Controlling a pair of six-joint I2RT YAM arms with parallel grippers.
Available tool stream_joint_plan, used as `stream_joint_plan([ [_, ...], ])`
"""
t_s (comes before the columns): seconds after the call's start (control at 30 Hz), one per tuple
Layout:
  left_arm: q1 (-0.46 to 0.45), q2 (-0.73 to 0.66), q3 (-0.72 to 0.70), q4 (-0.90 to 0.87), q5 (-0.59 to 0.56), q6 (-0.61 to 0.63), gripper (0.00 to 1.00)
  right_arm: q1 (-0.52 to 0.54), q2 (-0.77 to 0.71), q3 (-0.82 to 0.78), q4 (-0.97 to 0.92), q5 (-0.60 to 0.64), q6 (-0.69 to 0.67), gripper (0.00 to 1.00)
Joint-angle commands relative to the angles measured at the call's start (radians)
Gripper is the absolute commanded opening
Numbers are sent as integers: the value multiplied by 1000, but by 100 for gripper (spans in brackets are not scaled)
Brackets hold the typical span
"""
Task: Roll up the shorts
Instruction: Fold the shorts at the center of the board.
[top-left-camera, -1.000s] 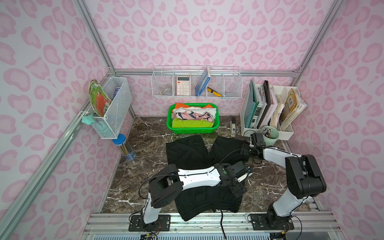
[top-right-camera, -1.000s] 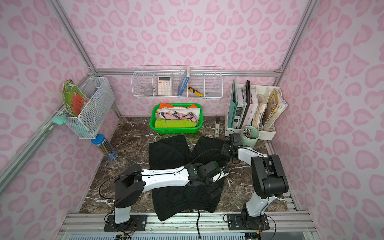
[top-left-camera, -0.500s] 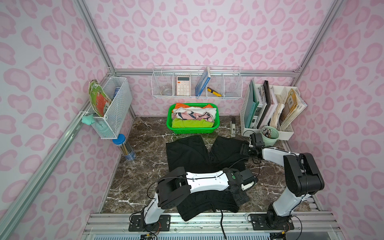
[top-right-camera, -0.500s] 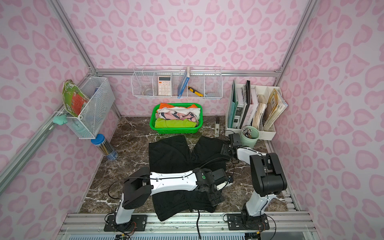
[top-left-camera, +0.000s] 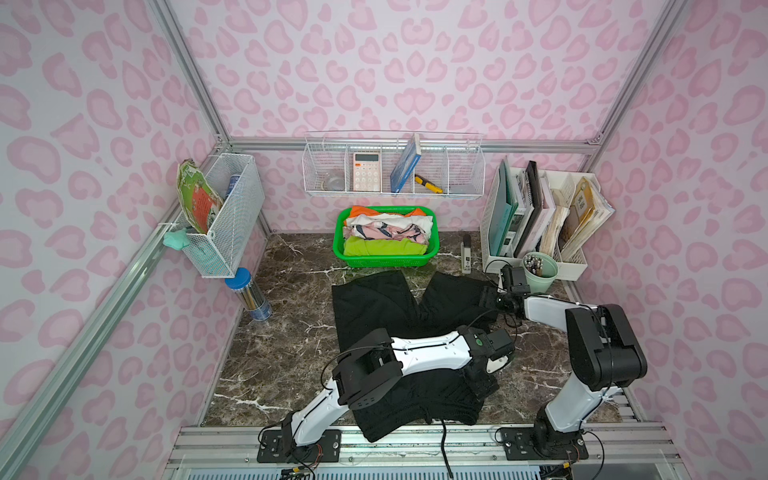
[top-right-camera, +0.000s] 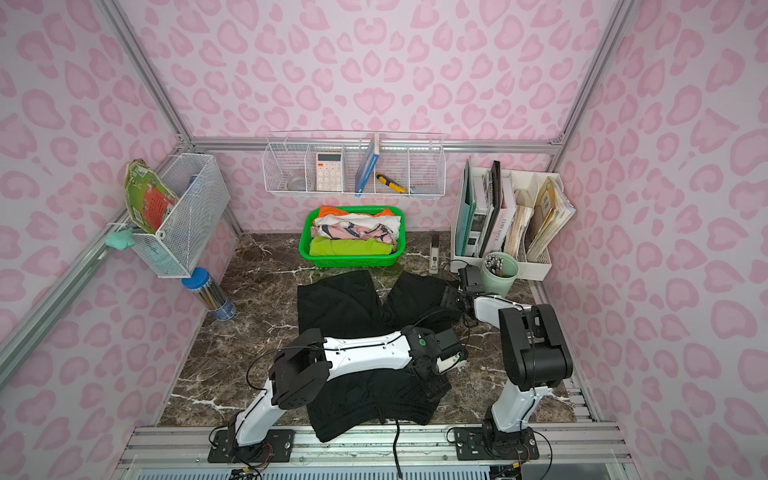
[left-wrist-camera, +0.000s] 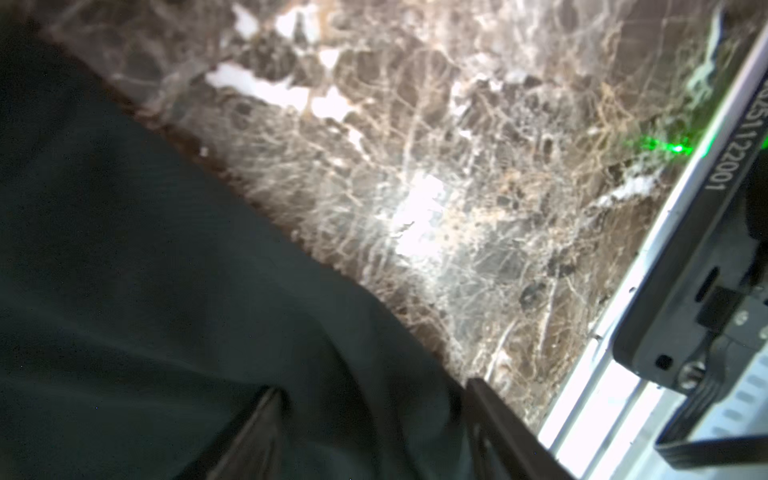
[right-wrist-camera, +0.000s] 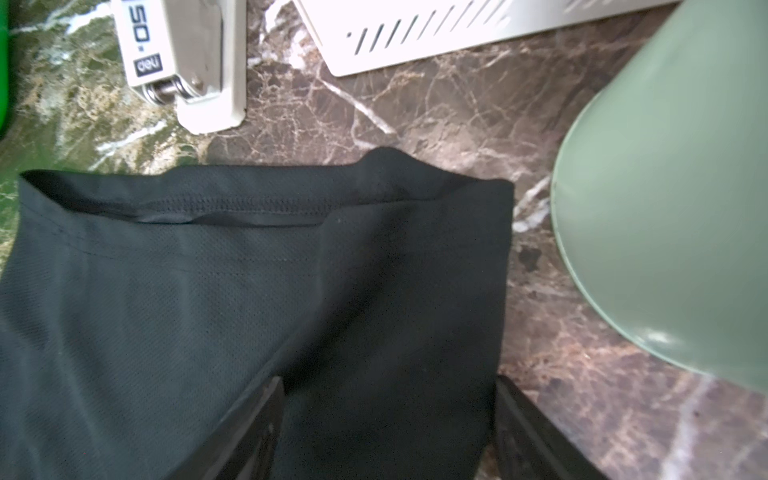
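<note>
The black shorts (top-left-camera: 374, 307) (top-right-camera: 336, 303) lie flat on the marble table, legs towards the back and waistband hanging over the front edge. My left arm reaches across them. The left gripper (top-left-camera: 484, 384) (top-right-camera: 434, 384) points down at their right edge near the waist. In the left wrist view this gripper (left-wrist-camera: 369, 386) has its fingers apart, with a hump of the shorts (left-wrist-camera: 145, 291) between them. My right gripper (top-left-camera: 486, 297) (right-wrist-camera: 388, 380) stands open astride the outer edge of the right leg of the shorts (right-wrist-camera: 166, 291), just short of the hem.
A green basket (top-left-camera: 386, 262) of folded clothes stands behind the shorts. A stapler (top-left-camera: 466, 253), a mint pen cup (top-left-camera: 540, 272) and a white file holder (top-left-camera: 573, 266) crowd the back right beside my right gripper. A blue-lidded tube (top-left-camera: 249, 293) leans at the left wall.
My left gripper has moved a little towards the front and down onto the shorts' right edge, and its jaws have narrowed. The right arm has barely moved.
</note>
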Motion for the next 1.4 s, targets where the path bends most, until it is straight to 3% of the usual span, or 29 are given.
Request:
stream_joint_plan([
  [0.0, -10, 6, -23, -60, 66, -37, 62, 2, 11, -16, -56, -51, 6, 79],
  [0.27, -5, 30, 6, -86, 79, -60, 43, 1, 34, -31, -55, -72, -12, 75],
  [0.43, -1, 28, 3, -85, 80, -69, 0, 1, 43, -52, -33, -101, -5, 55],
  [0.6, 4, 14, -11, -70, 67, -73, 0, 2, 36, -55, -30, -108, -3, 30],
  [0.73, 7, -48, -71, -4, 28, -69, 0, 2, 14, -57, -21, -115, -1, 0],
  [1.1, 6, -205, -195, 168, 0, -22, 0, 2, -164, -66, -5, -103, -16, 0],
  [1.37, 28, -369, -300, 296, -18, -27, 0, 42, -315, -30, 0, -181, -105, 0],
])
